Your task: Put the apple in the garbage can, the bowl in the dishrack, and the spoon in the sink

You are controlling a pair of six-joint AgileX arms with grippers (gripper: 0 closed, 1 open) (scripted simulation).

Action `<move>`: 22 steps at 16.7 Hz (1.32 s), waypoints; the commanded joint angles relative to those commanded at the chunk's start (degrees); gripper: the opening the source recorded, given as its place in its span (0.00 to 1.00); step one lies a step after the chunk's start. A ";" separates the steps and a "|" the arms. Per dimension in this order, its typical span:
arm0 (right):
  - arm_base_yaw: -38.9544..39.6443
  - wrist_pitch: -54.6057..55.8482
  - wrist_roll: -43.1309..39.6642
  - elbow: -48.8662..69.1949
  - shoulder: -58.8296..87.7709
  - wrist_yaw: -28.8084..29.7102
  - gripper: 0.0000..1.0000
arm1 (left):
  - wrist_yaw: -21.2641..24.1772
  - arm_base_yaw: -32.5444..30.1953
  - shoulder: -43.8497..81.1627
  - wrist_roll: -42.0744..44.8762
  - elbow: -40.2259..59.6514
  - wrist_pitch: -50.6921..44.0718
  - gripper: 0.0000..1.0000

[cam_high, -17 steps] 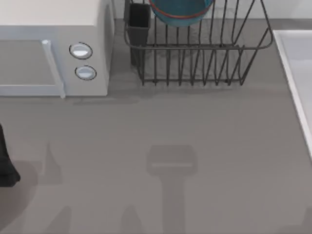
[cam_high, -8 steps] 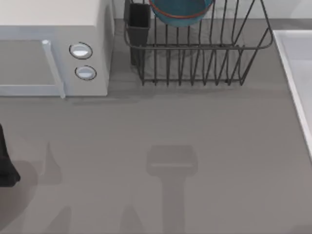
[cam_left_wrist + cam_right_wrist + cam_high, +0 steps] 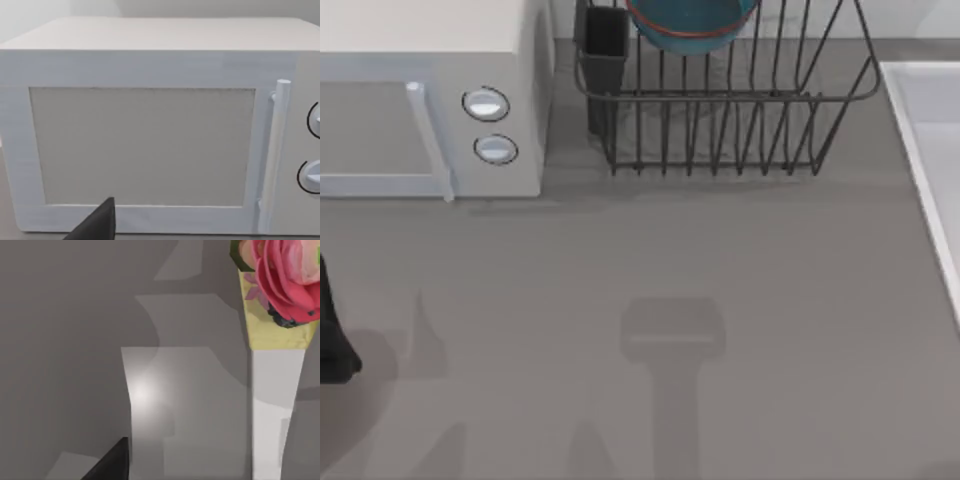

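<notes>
The teal-blue bowl with its reddish rim sits inside the dark wire dishrack at the back, next to the rack's black cutlery cup. The pale sink runs along the right edge of the table. The apple, the spoon and the garbage can are out of view. A dark part of my left arm rests at the far left edge. My left gripper faces the microwave door, with one dark fingertip showing. One dark fingertip of my right gripper shows above a grey surface.
A white microwave with two round knobs and a bar handle stands at the back left. In the right wrist view a pink flower in a yellow holder stands beside a white upright panel. Grey tabletop stretches in front of the rack.
</notes>
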 joint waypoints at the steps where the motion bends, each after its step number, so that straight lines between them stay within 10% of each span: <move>1: 0.00 0.00 0.00 0.00 0.00 0.00 0.40 | 0.00 0.00 0.00 0.00 0.00 0.00 1.00; 7: 0.00 0.00 0.00 0.00 0.00 0.00 0.00 | 0.00 0.00 0.00 0.00 0.00 0.00 1.00; 22: -0.37 -18.10 0.22 10.39 -8.32 -1.04 0.00 | 0.00 0.00 0.00 0.00 0.00 0.00 1.00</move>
